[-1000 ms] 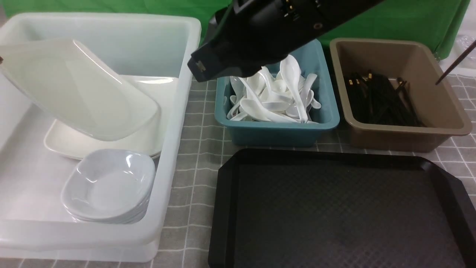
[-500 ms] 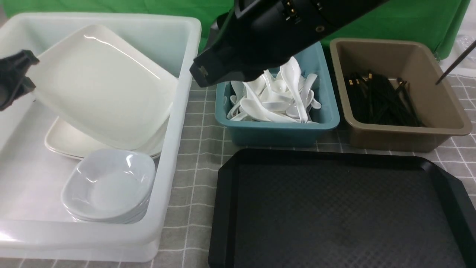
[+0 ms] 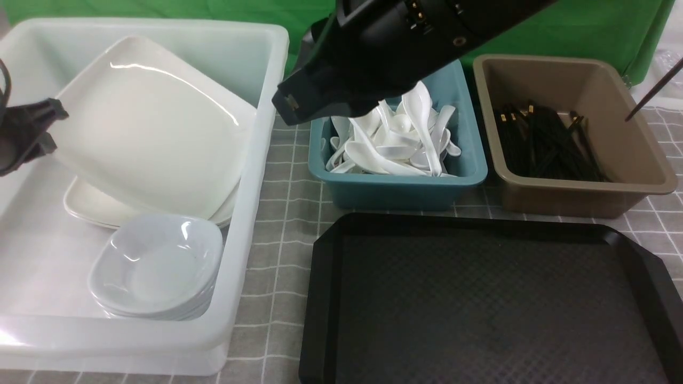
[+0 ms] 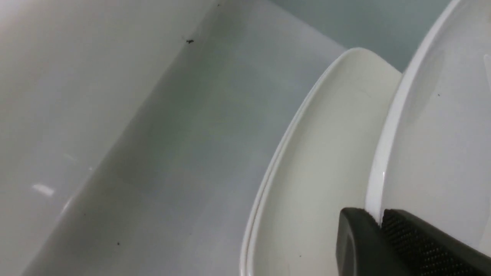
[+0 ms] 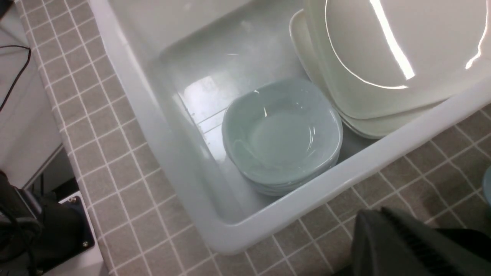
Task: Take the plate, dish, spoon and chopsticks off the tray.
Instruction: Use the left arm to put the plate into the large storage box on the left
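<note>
Your left hand [image 3: 56, 128] is clamped on the rim of the plate [image 3: 155, 122]; the left wrist view shows its fingers [image 4: 422, 245] pressed one to each face of that rim. The plate hangs tilted inside the white tub [image 3: 251, 176], above the stack of plates [image 3: 88, 208] on the tub floor; whether its low edge touches that stack, I cannot tell. The dish [image 3: 155, 264] tops a small stack in the near part of the same tub, just beside the plates. Your right hand [image 5: 379, 237] is closed and holds nothing; it hovers over the desk [image 3: 288, 213] between the white tub and the teal tub [image 3: 400, 186]. The spoons [image 3: 395, 138] lie heaped in the teal tub; the chopsticks [image 3: 549, 141] lie in the brown tub [image 3: 581, 197] beside it. The tray [image 3: 480, 304] sits flat on the desk, on the near side of both smaller tubs.
</note>
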Controlling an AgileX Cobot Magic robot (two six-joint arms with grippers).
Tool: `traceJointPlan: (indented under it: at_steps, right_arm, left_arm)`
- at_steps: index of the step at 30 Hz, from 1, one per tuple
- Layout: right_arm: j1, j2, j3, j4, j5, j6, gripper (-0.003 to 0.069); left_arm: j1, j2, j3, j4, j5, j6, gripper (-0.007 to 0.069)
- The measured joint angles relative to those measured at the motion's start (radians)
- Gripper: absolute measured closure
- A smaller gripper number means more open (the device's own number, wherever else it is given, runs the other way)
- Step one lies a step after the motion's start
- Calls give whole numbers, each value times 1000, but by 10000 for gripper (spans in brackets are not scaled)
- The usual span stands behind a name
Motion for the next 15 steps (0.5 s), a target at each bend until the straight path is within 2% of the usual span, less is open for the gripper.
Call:
traceJointPlan:
  at_steps: [3, 11, 15]
  right_arm:
    - [0, 0, 0, 0, 0, 0, 633]
    - [0, 0, 0, 3, 0, 0, 633]
    - [0, 0, 0, 3, 0, 0, 633]
  left_arm:
    - [-1, 13, 0, 76, 17, -72, 561]
    - [-1, 19, -1, 161, 85, -125, 522]
    - [-2, 26, -1, 253, 140, -174, 449]
